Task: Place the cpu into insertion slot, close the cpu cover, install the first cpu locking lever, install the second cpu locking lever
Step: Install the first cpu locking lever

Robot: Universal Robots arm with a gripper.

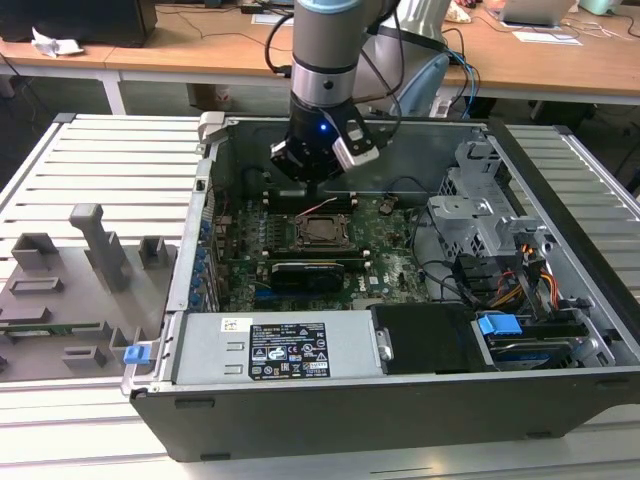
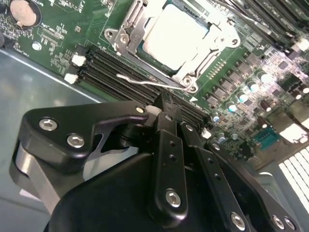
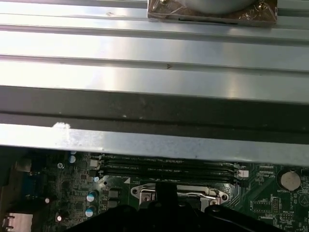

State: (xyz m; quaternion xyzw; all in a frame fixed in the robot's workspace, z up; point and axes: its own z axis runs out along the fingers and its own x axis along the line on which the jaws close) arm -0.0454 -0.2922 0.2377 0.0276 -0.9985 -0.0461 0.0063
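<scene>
The claw (image 2: 166, 104), its fingers drawn together and holding nothing, hovers just beside a thin locking lever (image 2: 149, 83) at the insertion slot (image 1: 322, 232), where the cpu (image 2: 176, 38) already sits under the closed cpu cover (image 2: 126, 29). Pressing the lever squarely, without sliding off, looks key. The label (image 1: 288, 350) on the near power supply is too small to read.
</scene>
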